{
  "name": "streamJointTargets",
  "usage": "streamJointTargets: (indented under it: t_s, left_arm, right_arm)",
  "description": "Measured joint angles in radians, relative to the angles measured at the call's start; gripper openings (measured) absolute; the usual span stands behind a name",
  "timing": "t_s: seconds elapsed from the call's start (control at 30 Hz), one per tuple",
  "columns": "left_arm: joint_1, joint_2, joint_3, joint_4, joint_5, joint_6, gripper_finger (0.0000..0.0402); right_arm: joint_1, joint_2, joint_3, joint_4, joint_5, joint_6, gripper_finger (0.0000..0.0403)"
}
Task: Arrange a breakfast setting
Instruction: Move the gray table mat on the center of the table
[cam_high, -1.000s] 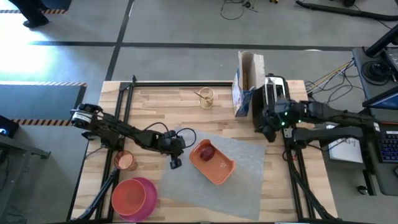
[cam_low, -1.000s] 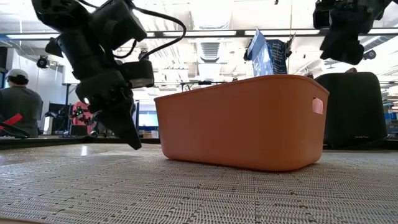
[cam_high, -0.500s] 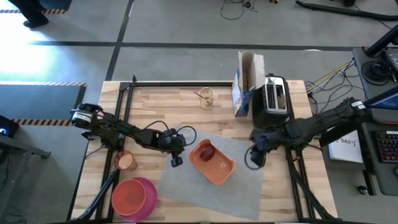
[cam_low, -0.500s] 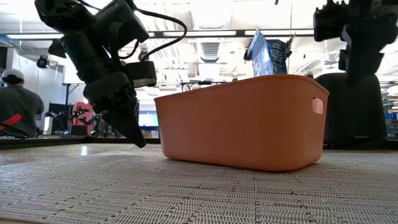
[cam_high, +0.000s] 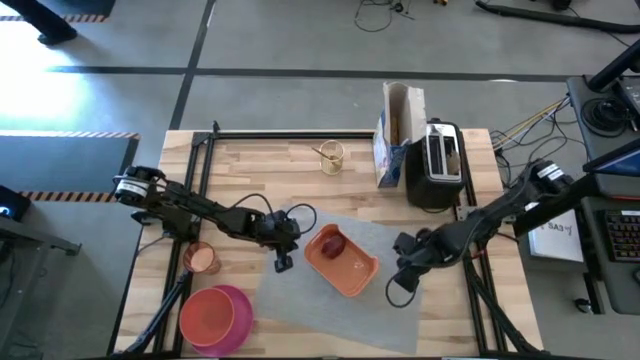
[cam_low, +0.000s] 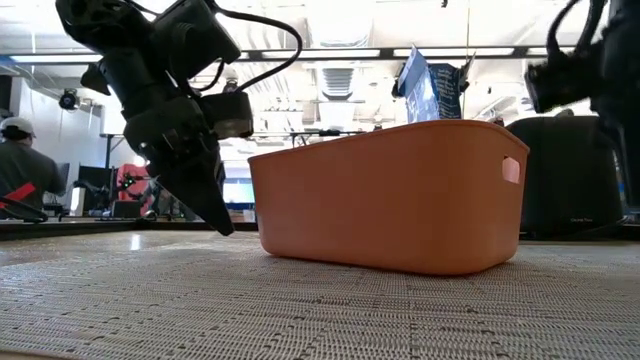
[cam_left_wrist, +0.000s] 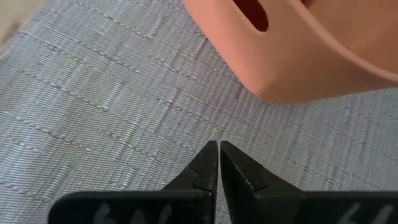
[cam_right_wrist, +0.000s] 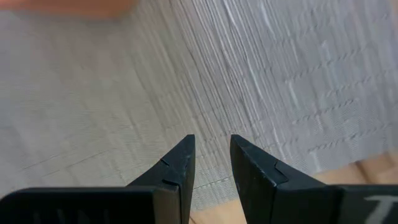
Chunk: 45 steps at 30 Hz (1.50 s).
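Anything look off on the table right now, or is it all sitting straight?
The grey placemat lies skewed, its edges at an angle to the table's. The orange tray sits on it, also turned, with the red apple inside. Pink plate and orange cup are off the mat. Nothing looks spilled or broken.

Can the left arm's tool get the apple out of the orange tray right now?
Probably yes. The left tool, shut, hangs just beside the orange tray; the apple lies uncovered in the open top. It must lift over the wall and open first.
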<state>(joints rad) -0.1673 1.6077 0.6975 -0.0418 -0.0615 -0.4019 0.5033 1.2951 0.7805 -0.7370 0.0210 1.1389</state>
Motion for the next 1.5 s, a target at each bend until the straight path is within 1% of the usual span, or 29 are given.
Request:
streamJointTargets:
  t_s: [0.2,0.33,0.6,0.9,1.0,1.2,1.5]
  left_arm:
    - [-0.017,0.0,0.0,0.0,0.027,0.0,0.0001]
    - [-0.035,0.0,0.0,0.0,0.028,0.0,0.0001]
    - [-0.059,0.008,0.0,0.029,0.029,-0.007,0.0001]
    - [-0.059,0.078,0.002,0.058,0.029,-0.003,0.0001]
    - [-0.059,0.094,0.003,0.061,0.027,0.0,0.0001]
    - [-0.059,0.093,0.004,0.054,0.027,0.031,0.0001]
    - [-0.058,0.092,0.004,0.008,0.027,0.038,0.0001]
  right_arm:
    - [0.029,0.111,0.0,0.026,-0.013,0.074,0.0091]
    - [0.034,0.156,0.0,0.05,-0.021,0.09,0.0091]
    - [0.034,0.186,0.002,0.066,-0.02,0.104,0.0091]
    - [0.034,0.194,0.004,0.065,0.001,0.108,0.0091]
    - [0.034,0.194,0.003,0.064,0.017,0.101,0.0091]
    - [0.02,0.195,0.001,0.062,0.084,0.072,0.0091]
    - [-0.066,0.195,0.001,0.06,0.088,-0.08,0.0091]
